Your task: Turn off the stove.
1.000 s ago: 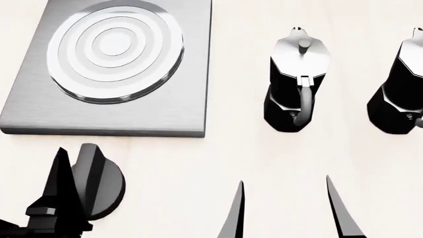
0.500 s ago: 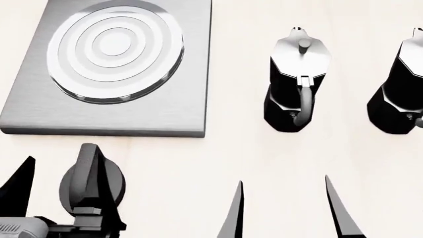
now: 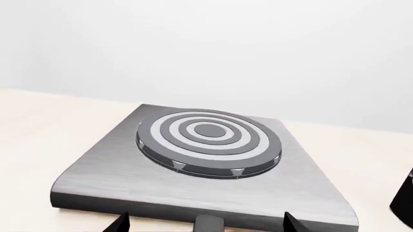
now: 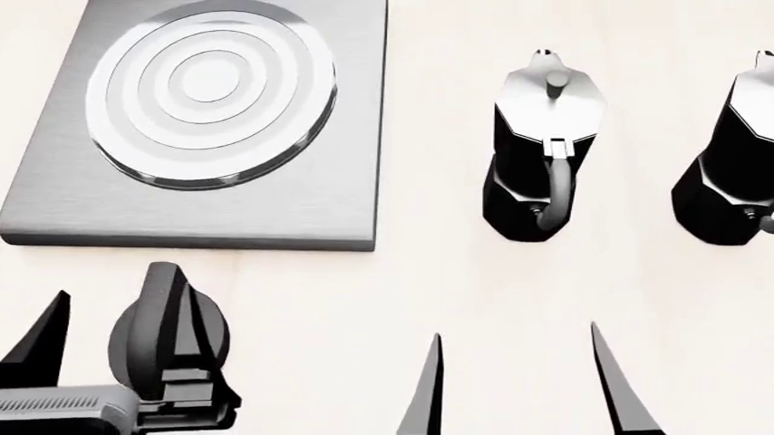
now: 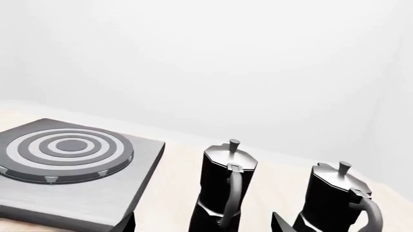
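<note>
Right now my left gripper point(image 4: 115, 349) sits low over the pale table point(image 4: 436, 272) with its two black fingers spread apart, one on each side of the knob point(image 4: 151, 335). Whether the finger pads touch the knob I cannot tell; they look just beside it, not clamped. The knob is a dark round disc with a raised ridge across it, the ridge standing nearly straight away from me and leaning slightly. It lies flat on the table, apart from the stove plate point(image 4: 303, 190), which is just beyond my left fingertips.

That plate is a flat square of brushed grey metal with rounded corners. On it sits a round burner point(image 4: 212, 91) made of light and darker rings, one inside the other, slightly raised above the plate. From my left wrist camera the plate point(image 3: 96, 169) fills the view straight ahead, the burner point(image 3: 208, 142) at its middle, small triangular marks along its near rim.

My right gripper point(image 4: 520, 385) hangs open over bare table, holding nothing, its two pointed fingers well apart. Ahead of it stands a black-and-silver coffee pot point(image 4: 545, 154), handle turned toward me, and a second coffee pot point(image 4: 731, 163) stands farther to its right, cut off by the edge of the view.
</note>
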You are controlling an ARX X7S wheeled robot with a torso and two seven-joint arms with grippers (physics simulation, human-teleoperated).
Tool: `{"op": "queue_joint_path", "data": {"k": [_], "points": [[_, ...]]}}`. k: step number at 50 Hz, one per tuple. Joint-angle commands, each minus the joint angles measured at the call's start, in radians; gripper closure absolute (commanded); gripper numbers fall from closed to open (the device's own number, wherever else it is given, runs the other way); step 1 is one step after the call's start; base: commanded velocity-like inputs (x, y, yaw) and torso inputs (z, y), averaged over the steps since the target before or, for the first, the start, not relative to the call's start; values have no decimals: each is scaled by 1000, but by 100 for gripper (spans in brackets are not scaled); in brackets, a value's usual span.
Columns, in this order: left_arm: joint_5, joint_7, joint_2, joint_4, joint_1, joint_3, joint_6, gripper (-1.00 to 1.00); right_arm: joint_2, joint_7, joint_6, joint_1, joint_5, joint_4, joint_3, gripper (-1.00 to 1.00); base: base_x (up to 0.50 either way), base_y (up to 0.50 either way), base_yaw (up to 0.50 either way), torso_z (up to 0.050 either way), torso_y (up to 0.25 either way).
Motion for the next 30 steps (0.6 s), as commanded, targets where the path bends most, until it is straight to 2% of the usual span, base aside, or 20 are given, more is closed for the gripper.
{"op": "queue_joint_path", "data": {"k": [1, 30], "points": [[37, -2, 28, -69, -23, -29, 18, -100, -14, -20, -7, 1, -22, 10, 17, -100, 0, 0, 0, 0, 0], [60, -18, 19, -163, -52, -2, 39, -100, -7, -14, -9, 5, -13, 14, 12, -100, 0, 0, 0, 0, 0]]}}
